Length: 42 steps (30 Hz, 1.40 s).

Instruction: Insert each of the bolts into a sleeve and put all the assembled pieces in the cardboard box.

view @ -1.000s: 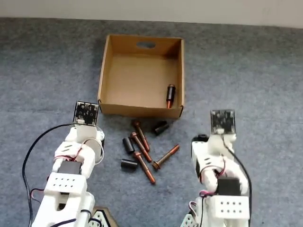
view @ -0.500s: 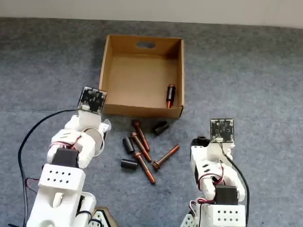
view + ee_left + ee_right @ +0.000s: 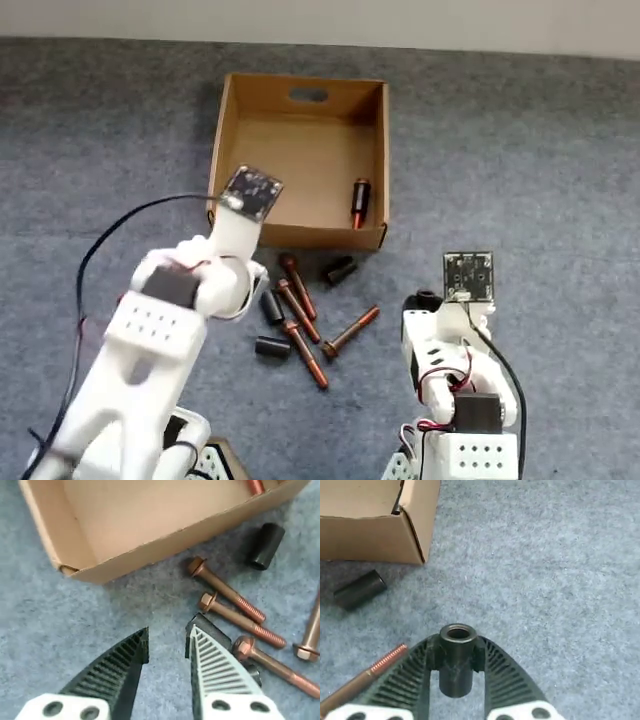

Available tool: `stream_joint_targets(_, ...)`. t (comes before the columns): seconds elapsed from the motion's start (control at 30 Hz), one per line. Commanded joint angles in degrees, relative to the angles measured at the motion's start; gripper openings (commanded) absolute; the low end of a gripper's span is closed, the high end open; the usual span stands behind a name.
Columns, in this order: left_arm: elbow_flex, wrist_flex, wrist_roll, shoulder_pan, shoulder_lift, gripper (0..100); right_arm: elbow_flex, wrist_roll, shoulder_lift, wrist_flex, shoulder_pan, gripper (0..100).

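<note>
Several copper bolts (image 3: 300, 300) lie on the grey carpet in front of the cardboard box (image 3: 225, 150). Three black sleeves rest among them: one (image 3: 338, 270) near the box, two (image 3: 270, 305) (image 3: 272, 348) beside the bolts. One bolt with a sleeve on it (image 3: 359, 203) lies inside the box. My left gripper (image 3: 167, 637) is open, low over the carpet beside the bolt heads (image 3: 207, 601); a sleeve (image 3: 215, 630) sits partly behind one finger. My right gripper (image 3: 455, 647) is shut on an upright black sleeve (image 3: 456, 665), to the right of the pile (image 3: 428, 298).
The box's front wall (image 3: 165, 550) stands just beyond the left gripper. A loose sleeve (image 3: 360, 590) and a bolt's threaded end (image 3: 380, 667) lie near the right gripper. Bare carpet (image 3: 540, 180) spreads to the right of the box.
The left arm has swung forward and to the right, bringing its gripper up beside the bolts. The right gripper closed a second or two ago and has held still since.
</note>
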Motion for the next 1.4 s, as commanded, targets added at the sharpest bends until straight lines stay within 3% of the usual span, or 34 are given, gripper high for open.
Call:
stream_joint_targets(0.0,-6.1,-1.8,0.0,2.3,8.0,14,0.4,-0.3,-0.6,-0.2,0.7,0.7)
stream_joint_targets(0.43,-8.3,-13.1,-0.1,3.4,25.3,14,0.6,-0.3,-0.6,-0.3,0.7,0.7)
stream_joint_targets(0.9,-8.0,-12.7,-0.4,9.0,25.7,14,0.6,-0.3,-0.6,-0.3,0.7,0.7)
stream_joint_targets(1.37,-7.9,-12.9,-0.5,8.6,26.2,14,0.6,-0.3,-0.6,-0.3,0.7,0.7)
